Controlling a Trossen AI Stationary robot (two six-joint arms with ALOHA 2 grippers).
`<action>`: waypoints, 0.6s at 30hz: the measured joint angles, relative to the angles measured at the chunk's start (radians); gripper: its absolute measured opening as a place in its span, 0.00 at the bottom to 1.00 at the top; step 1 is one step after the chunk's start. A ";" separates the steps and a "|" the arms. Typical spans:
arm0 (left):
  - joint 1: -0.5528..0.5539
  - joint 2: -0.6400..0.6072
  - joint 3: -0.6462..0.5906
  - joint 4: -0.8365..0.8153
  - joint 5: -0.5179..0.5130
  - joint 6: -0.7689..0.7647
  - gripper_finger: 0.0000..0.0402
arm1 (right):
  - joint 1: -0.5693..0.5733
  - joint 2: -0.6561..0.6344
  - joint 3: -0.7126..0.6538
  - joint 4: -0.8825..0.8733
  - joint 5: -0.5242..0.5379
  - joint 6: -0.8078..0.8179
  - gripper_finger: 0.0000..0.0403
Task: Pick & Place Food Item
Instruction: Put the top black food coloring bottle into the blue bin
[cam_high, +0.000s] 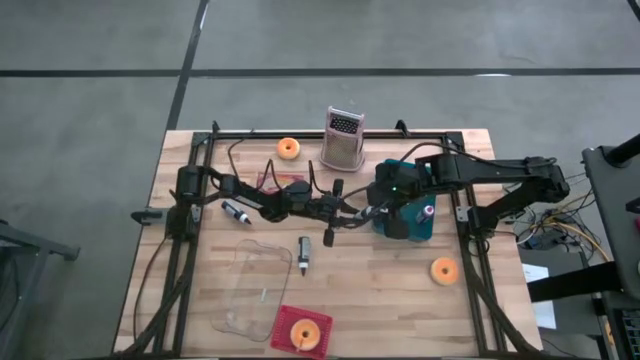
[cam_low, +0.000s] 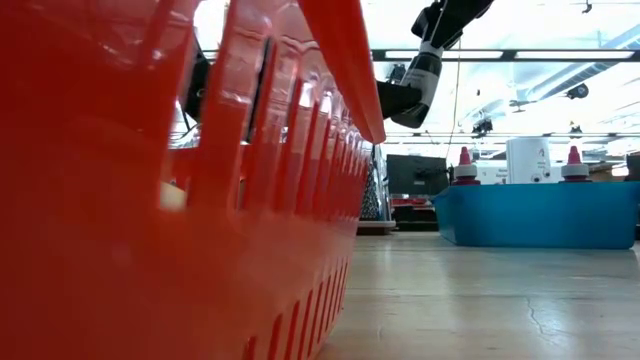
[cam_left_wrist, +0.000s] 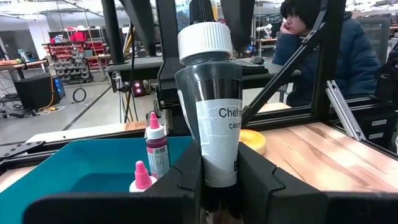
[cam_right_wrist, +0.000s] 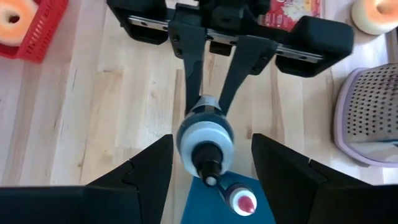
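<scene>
We count three donuts on the bench (cam_high: 400, 290) (one (cam_high: 306, 333) sits in the red basket (cam_high: 285, 325)), two small bottles in the blue bin (cam_left_wrist: 93, 165). Left fingers (cam_left_wrist: 214, 177) clamp a white-capped bottle (cam_left_wrist: 211, 112) beside the bin; right fingers (cam_right_wrist: 208, 165) spread open around its cap.

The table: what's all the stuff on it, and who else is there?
Dark plastic bottle with white cap: 1, mid-table, held above the bin's edge
Teal plastic bin: 1, under the right arm
Small pink-capped bottles: 2, in the bin
Metal box grater: 1, silver, far edge
Orange doughnuts: 3, beside the grater, table's right side, in the basket
Red plastic basket: 1, near edge
Clear plastic container: 1, beside the basket
Dark pen-like items: 2, left, centre
Red packet: 1, under the left arm
Person: 1, dark jacket, beyond the table
Left end effector: shut on the bottle
Right end effector: open around the cap
</scene>
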 joint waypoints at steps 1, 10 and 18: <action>0.000 0.000 0.000 0.000 0.000 0.000 0.16 | 0.000 0.001 0.000 0.000 0.000 0.000 0.51; 0.000 0.000 0.000 -0.001 -0.002 0.000 0.16 | 0.001 0.006 0.000 0.002 -0.022 -0.013 0.44; 0.000 0.000 0.000 -0.001 -0.002 -0.004 0.16 | 0.001 0.005 -0.001 0.007 -0.024 -0.021 0.44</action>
